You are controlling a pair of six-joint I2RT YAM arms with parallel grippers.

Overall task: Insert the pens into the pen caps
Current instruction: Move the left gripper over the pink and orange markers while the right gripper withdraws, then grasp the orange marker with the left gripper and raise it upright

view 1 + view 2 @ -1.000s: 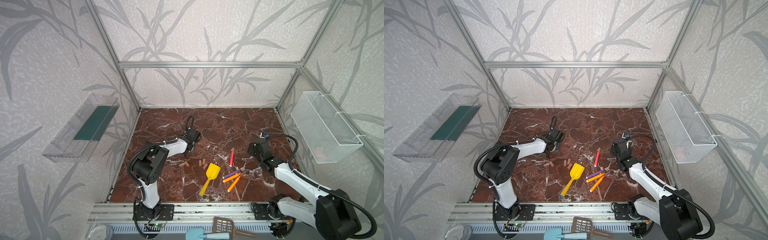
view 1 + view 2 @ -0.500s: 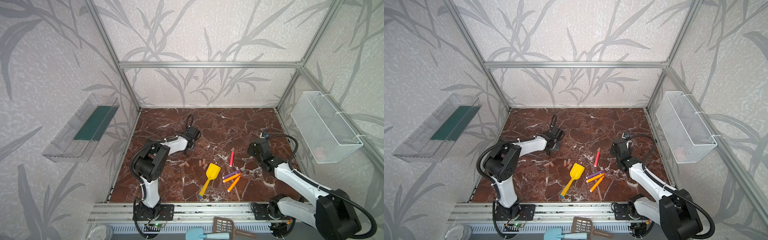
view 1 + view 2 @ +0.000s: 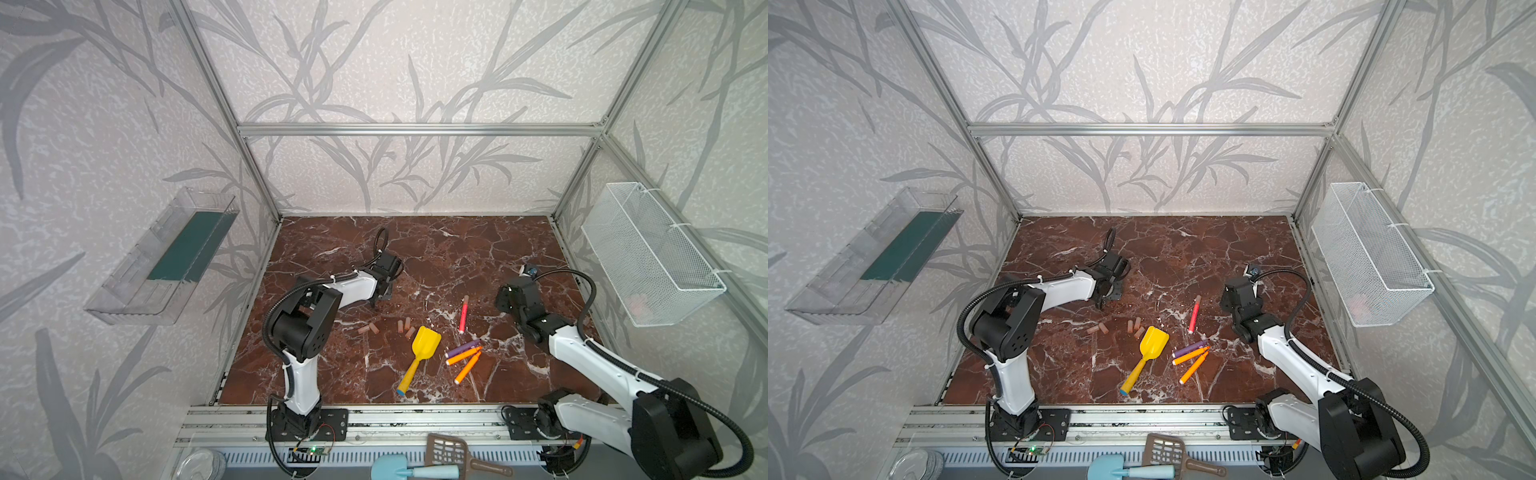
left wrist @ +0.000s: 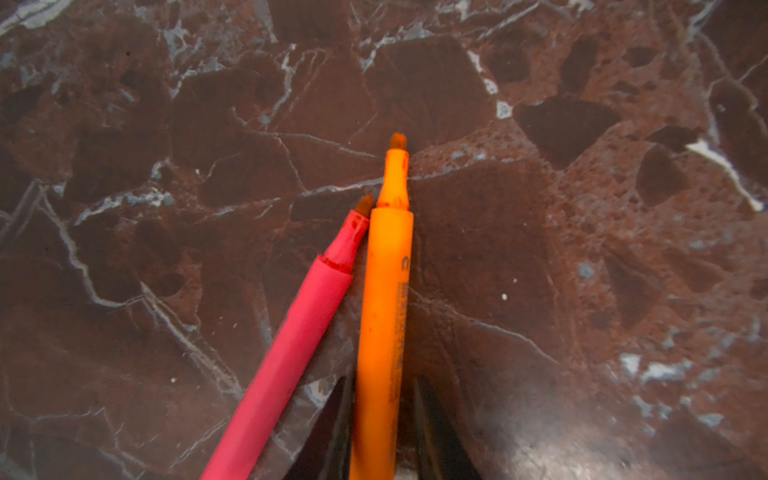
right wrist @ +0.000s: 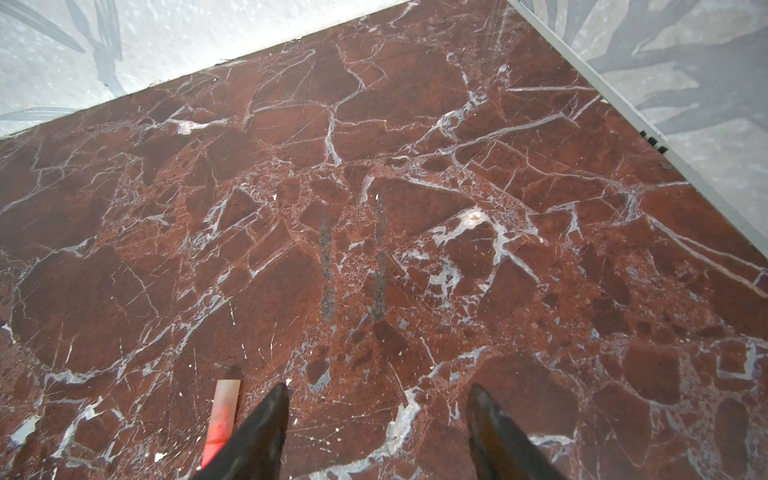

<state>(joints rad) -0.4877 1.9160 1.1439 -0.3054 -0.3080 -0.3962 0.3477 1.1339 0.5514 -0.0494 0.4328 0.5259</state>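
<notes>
An orange pen (image 4: 384,291) lies uncapped on the marble tabletop (image 4: 582,249), its tip pointing away from the left gripper (image 4: 380,380). That gripper's jaws stand narrow on either side of the barrel; whether the pads already press it I cannot tell. A red-pink pen (image 4: 303,324), also uncapped, lies touching it near the tip.

The step in hand looks like the pickup of this orange pen. The next move calls for a firm grip on that pen alone and a lift that leaves its red-pink neighbour behind. Then comes a carry to the five loose caps (image 3: 408,323) near the yellow toy shovel (image 3: 424,347).

Past the shovel lie a purple pen (image 3: 463,348), two more orange pens (image 3: 463,356) and a second red-pink pen (image 3: 463,316). The right gripper (image 5: 379,388) hovers wide and empty just beside that last pen.

Only the left wrist view shows the pair at the left gripper; in both top views the gripper's body hides them. The right wrist view shows a translucent cap already on the second red-pink pen. The loose caps appear in the top views alone.
</notes>
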